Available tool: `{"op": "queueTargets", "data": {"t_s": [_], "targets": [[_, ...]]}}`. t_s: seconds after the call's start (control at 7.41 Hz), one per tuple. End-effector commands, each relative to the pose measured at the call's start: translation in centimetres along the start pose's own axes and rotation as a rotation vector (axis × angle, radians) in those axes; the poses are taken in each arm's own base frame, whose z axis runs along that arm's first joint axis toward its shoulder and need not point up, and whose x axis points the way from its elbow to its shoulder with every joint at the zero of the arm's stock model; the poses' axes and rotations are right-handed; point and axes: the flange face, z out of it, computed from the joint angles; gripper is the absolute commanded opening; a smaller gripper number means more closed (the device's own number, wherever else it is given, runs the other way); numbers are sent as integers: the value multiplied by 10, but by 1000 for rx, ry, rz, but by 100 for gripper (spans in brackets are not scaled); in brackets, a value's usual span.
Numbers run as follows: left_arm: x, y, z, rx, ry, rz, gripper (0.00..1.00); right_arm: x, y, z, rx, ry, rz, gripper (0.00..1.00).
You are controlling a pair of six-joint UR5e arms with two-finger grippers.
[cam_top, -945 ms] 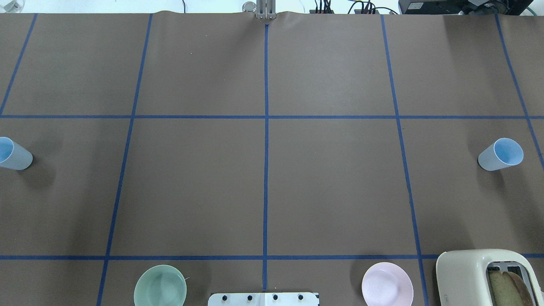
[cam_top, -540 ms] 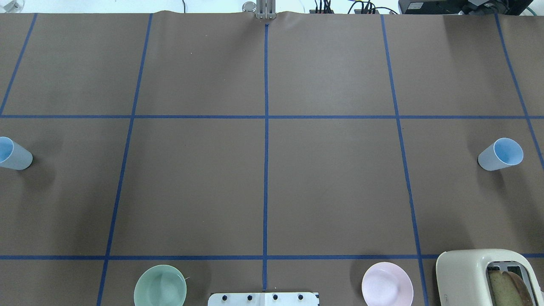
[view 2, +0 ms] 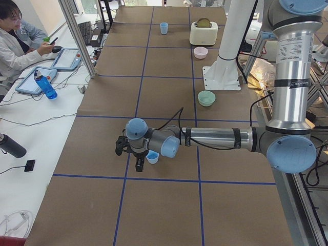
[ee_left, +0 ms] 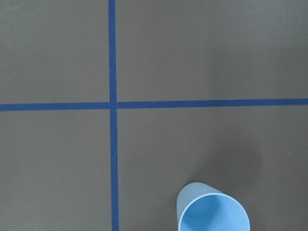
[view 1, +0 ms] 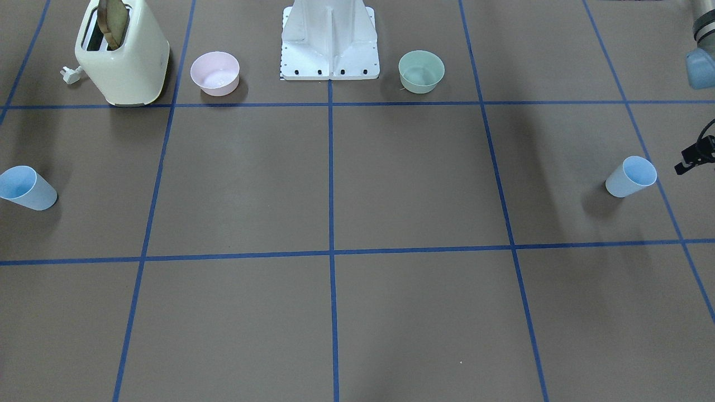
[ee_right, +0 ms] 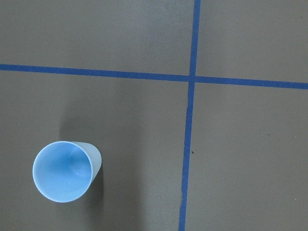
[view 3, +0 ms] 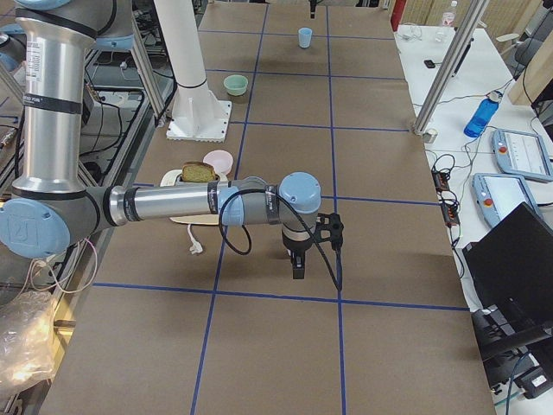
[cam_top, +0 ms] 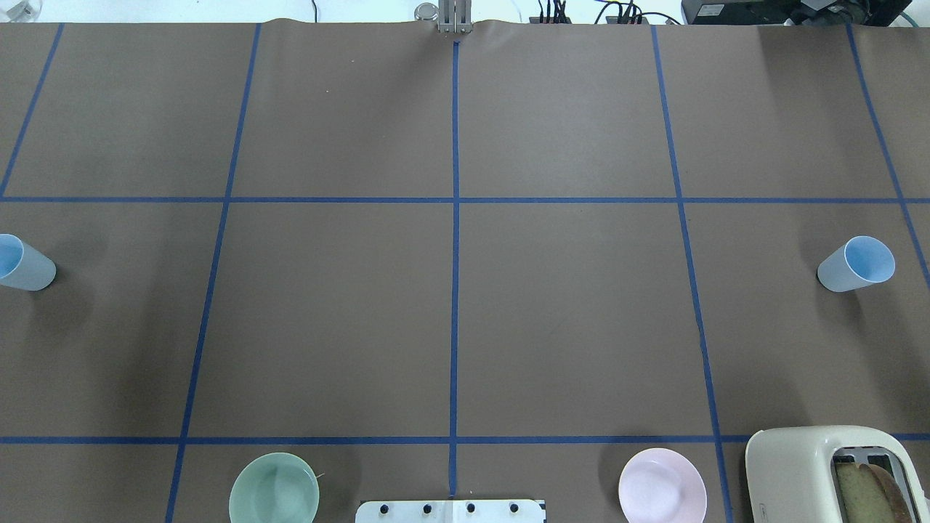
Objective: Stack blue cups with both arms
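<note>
Under the left wrist camera, the left cup (ee_left: 213, 211) sits at the frame's bottom edge, right of centre, so it lies off to one side of the left gripper (view 2: 130, 154) rather than straight below it. The cup stands upright on the table (cam_top: 334, 319), mouth up, long axis vertical. Seen from the left end, the gripper hangs just beside this cup without touching it. Its jaws are spread wide, and the cup is not in its grasp.

Under the right wrist camera, the right cup (ee_right: 65, 171) is low and left of centre, also upright, mouth up, axis vertical. The right gripper (view 3: 302, 251) hovers at that end wide open, and nothing shows in it.

Farther out, the two cups stand well apart at opposite ends of the table, each nearer its own arm. Each gripper probably has to shift sideways over its cup before descending along that vertical axis. One cup must then cross the table to nest in the other.
</note>
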Motion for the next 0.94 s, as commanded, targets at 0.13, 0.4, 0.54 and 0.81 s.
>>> {"op": "queueTargets", "data": {"t_s": [0.13,0.4,0.54,0.81], "targets": [[5,4,19,29,1,1,97,-1,-1,1,-2,-3,-1,100],[6,5,20,28,4,2,96,2,3,4,-15,-1,10,100],[6,8,21,30,8,9,95,2,3,5,-14,-2,9,100],[9,24,31,20,31,34,94,1,2,7,-16,-3,-2,100]]}}
